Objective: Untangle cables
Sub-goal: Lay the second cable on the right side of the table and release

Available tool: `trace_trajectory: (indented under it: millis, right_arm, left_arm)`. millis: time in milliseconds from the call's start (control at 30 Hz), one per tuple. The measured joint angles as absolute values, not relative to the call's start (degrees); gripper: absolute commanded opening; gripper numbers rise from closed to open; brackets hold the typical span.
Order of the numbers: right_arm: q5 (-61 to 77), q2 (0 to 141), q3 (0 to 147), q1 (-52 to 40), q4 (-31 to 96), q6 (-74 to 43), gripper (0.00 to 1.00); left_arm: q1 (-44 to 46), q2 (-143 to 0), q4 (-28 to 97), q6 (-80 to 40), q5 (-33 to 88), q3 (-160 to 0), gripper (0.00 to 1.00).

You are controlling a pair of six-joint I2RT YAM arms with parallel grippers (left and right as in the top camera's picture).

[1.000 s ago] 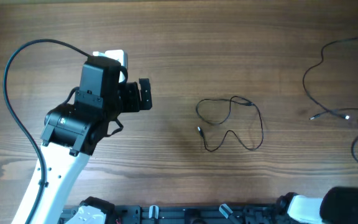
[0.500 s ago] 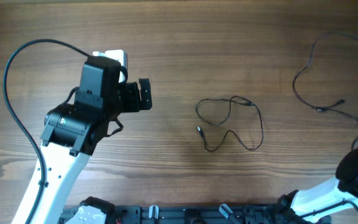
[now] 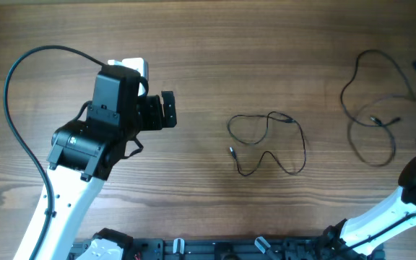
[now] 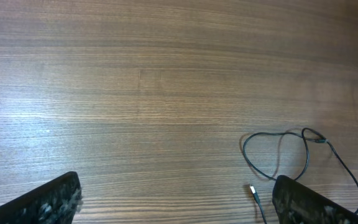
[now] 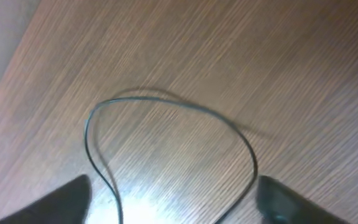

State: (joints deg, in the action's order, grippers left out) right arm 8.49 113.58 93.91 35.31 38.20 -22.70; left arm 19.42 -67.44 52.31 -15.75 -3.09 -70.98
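Observation:
One thin dark cable (image 3: pixel 292 120) lies in loose loops at the table's middle, its small plug (image 4: pixel 252 190) below and to the right of my left gripper's wide-apart fingers. My left gripper (image 3: pixel 172 110) (image 4: pixel 176 205) hovers open to the left of it, holding nothing. A second thin cable (image 3: pixel 375 120) lies in loops at the right of the table. In the right wrist view one curve of that cable (image 5: pixel 166 101) rests on the wood, just ahead of and between the fingers. My right gripper (image 5: pixel 176 208) is open and touches nothing.
The left arm's thick black cable (image 3: pixel 9 108) arcs over the left part of the table. The right arm's white link (image 3: pixel 381 213) crosses the lower right corner. A black rail (image 3: pixel 215 249) runs along the front edge.
My right gripper has opened and let go of the right-hand cable, which dropped from a stretched line into loops on the table. The left arm and middle cable have not moved.

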Motion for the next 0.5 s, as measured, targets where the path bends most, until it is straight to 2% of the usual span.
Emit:
trace_trajectory:
  millis: [300, 500]
  right_arm:
    - [23.00, 113.56, 93.91, 35.31, 44.97, -11.81, 0.99]
    - [25.93, 109.01, 93.89, 34.04, 50.28, -1.98, 0.99]
  left_arm:
    - [19.42, -67.44, 52.31, -15.75, -3.11, -70.98, 1.00]
    - [19.42, -67.44, 52.31, -15.75, -3.11, -70.98, 1.00]
